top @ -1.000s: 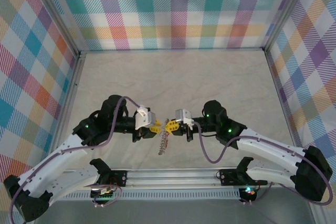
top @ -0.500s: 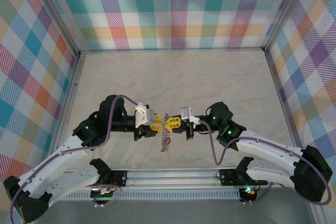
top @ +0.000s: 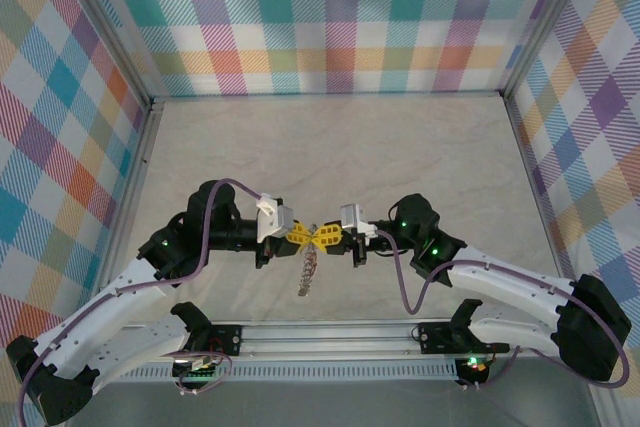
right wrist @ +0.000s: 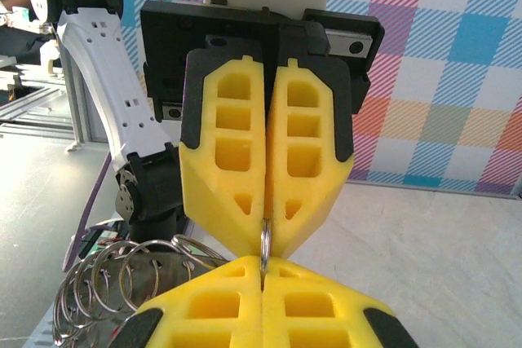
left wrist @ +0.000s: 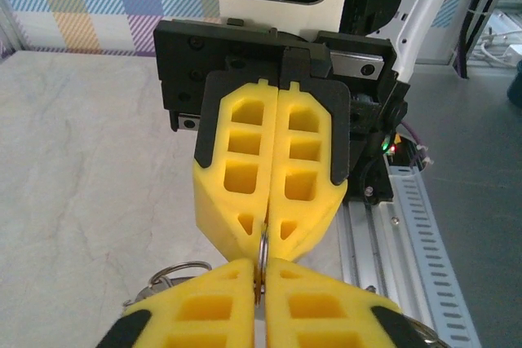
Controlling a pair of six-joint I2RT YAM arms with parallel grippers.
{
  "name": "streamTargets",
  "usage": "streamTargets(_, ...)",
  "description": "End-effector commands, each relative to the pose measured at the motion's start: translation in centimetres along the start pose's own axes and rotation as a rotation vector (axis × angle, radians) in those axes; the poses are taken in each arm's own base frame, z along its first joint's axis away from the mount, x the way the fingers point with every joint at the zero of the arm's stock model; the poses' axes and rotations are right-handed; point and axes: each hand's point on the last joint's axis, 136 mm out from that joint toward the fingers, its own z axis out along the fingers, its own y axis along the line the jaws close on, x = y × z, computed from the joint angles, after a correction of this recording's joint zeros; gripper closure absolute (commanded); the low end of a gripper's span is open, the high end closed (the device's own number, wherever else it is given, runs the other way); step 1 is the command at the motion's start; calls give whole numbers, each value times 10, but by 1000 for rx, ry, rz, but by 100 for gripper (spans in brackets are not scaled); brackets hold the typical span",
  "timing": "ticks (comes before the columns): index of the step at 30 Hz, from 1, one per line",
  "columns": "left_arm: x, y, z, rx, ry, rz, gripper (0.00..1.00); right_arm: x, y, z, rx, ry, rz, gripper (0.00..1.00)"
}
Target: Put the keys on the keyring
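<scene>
Top view: left gripper (top: pixel 303 237) and right gripper (top: pixel 322 238) are met tip to tip above the table (top: pixel 330 147), with the keyring (top: pixel 307 274) hung just beneath them. Left wrist: one thin wire loop of the keyring is pinched by both closed fingertip pairs. Right wrist: the same pinch is seen, with the coils bunched at lower left.

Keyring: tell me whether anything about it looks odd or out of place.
Yes. The keyring is not lying flat: it dangles askew beneath the left pincer and right pincer, which meet tip to tip, both shut on one thin loop of it. In the right wrist view its wire loops fan apart loosely.
</scene>
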Motion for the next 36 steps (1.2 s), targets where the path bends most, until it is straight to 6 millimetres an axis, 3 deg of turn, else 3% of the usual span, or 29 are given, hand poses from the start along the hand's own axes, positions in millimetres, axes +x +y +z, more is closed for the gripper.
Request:
streamTargets(1,-15,-3,0,17,-56,48,100,-15,9,7,-52,-37,-37,100)
streamTargets(4,-7,-2,0,13,-9,44,100,-11,9,7,-51,-10,-23,97)
streamTargets(6,-3,3,-3,-22,33,55,100,-5,8,6,-46,53,8,79)
streamTargets(9,5,6,-10,-61,102,79,100,6,9,0,-49,175,45,72)
streamTargets(19,17,-1,-17,-6,247,96,100,11,6,-7,-21,241,47,68)
streamTargets(30,6,-4,-9,29,177,91,100,6,5,12,-71,195,61,69)
streamTargets(36,6,-10,-7,76,174,76,100,4,5,13,-68,190,30,70)
